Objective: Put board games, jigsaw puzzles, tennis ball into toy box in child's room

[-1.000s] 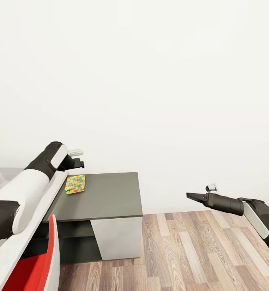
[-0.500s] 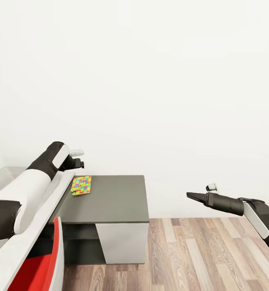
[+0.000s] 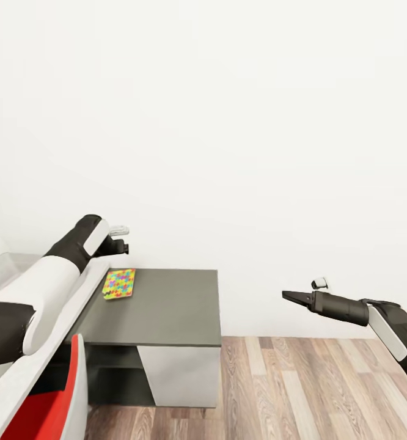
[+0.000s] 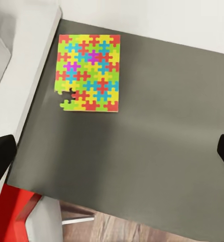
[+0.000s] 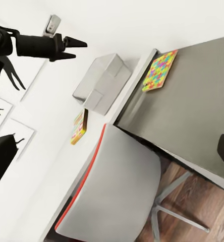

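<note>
A chair (image 3: 57,403) with a red seat and a pale grey back stands at the near side of the room, low in the head view. In the right wrist view its grey back (image 5: 112,186) faces the camera, and thin grey legs (image 5: 175,214) spread out under it. The floor (image 3: 326,391) is made of brown wood planks. Behind everything is a plain white wall (image 3: 228,122). Black and white pictures (image 5: 3,121) hang on a wall.
</note>
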